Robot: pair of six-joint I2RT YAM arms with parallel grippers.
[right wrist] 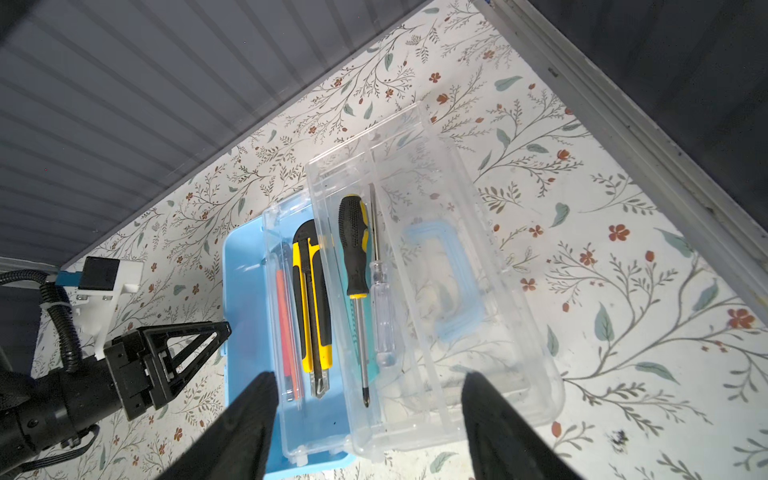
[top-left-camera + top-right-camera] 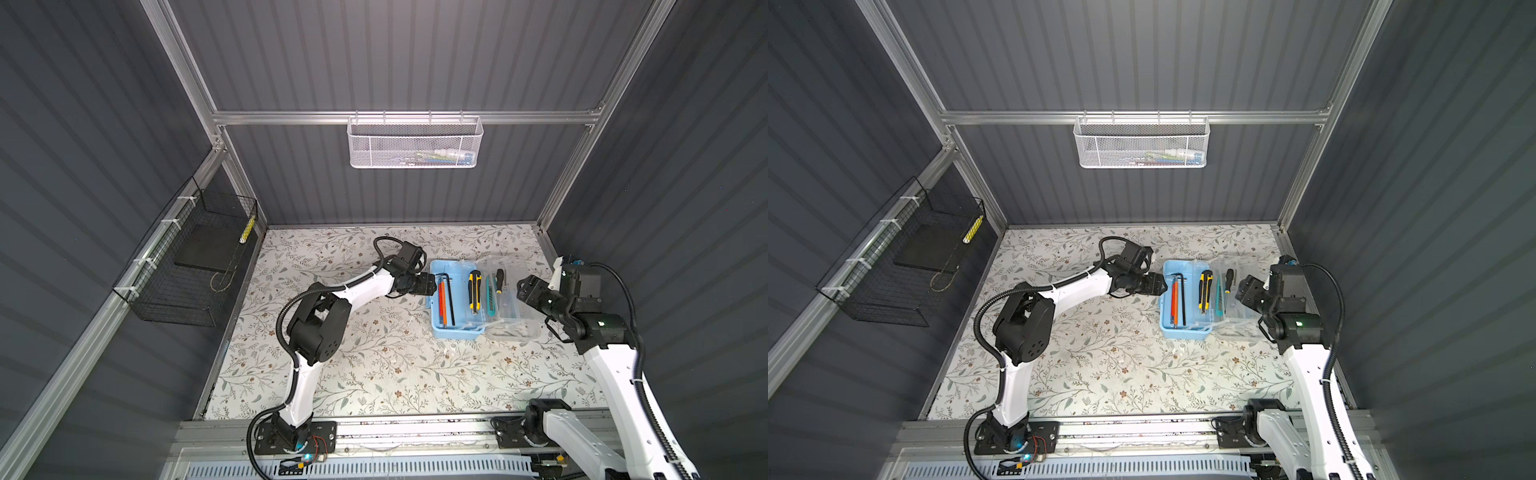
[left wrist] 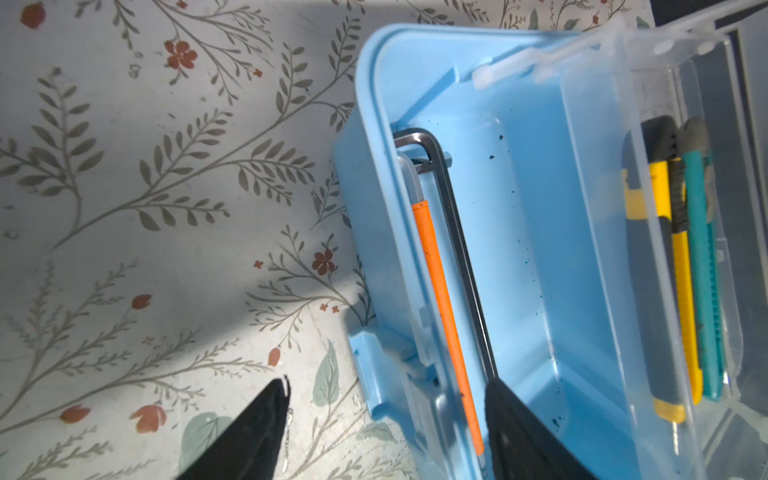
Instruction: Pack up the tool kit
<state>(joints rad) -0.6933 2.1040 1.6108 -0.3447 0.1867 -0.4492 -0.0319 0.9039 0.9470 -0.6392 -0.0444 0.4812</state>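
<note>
Blue box (image 2: 460,301): just right of the bench's middle, clear lid (image 2: 519,309) lying open to its right. Within box and lid: hex key (image 2: 450,299), orange rod (image 2: 442,303), yellow knife (image 2: 474,291), teal cutter (image 2: 491,301), screwdriver (image 2: 499,276). Left gripper (image 2: 432,286): jaws apart, astride the box's left wall. Right gripper (image 2: 521,286): jaws apart, over the lid.

We stood in a robot lab cell, not a home: grey ribbed walls (image 2: 395,54) on an aluminium frame (image 2: 291,117), a left arm (image 2: 365,286) and a right arm (image 2: 615,374) bolted to a rail (image 2: 415,430) along the bottom edge of both top views, a floral sheet (image 2: 374,374) as tabletop, a white basket (image 2: 415,143) upper centre, a black basket (image 2: 183,266) at left.
</note>
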